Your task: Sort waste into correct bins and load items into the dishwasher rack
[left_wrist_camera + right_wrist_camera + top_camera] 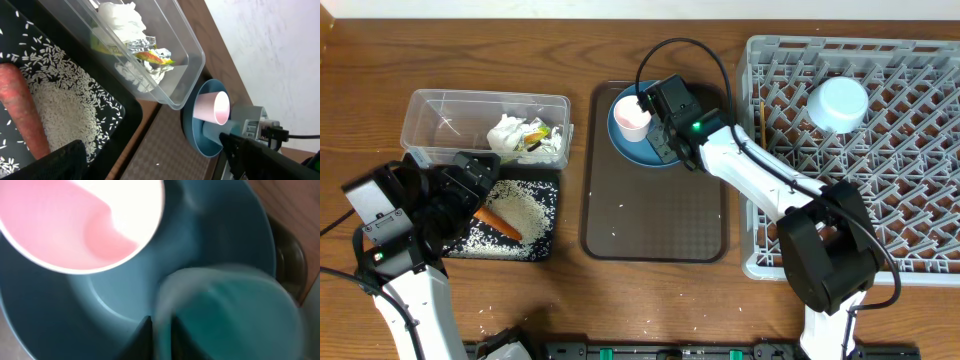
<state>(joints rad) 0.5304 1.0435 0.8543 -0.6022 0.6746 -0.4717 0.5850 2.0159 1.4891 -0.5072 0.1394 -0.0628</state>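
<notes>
My right gripper point(660, 135) point(160, 325) is shut on the rim of the light blue cup point(235, 315) on the blue plate point(625, 148) point(75, 310), beside the pink cup point(632, 118) point(75, 225). My left gripper point(470, 180) point(150, 142) is open and empty over the black tray point(545, 215), which holds the carrot point(498, 222) point(22, 115) and rice point(520, 205). The clear box point(430, 110) holds the tissue point(508, 135) and wrapper point(542, 135) point(150, 55). The grey rack point(920, 150) holds the upturned bowl point(837, 103) and chopsticks point(762, 118).
The plate sits at the far end of the dark brown serving tray point(660, 220) between the bins and the rack. A few rice grains lie on that tray. The right arm reaches from the front right across the rack's left edge.
</notes>
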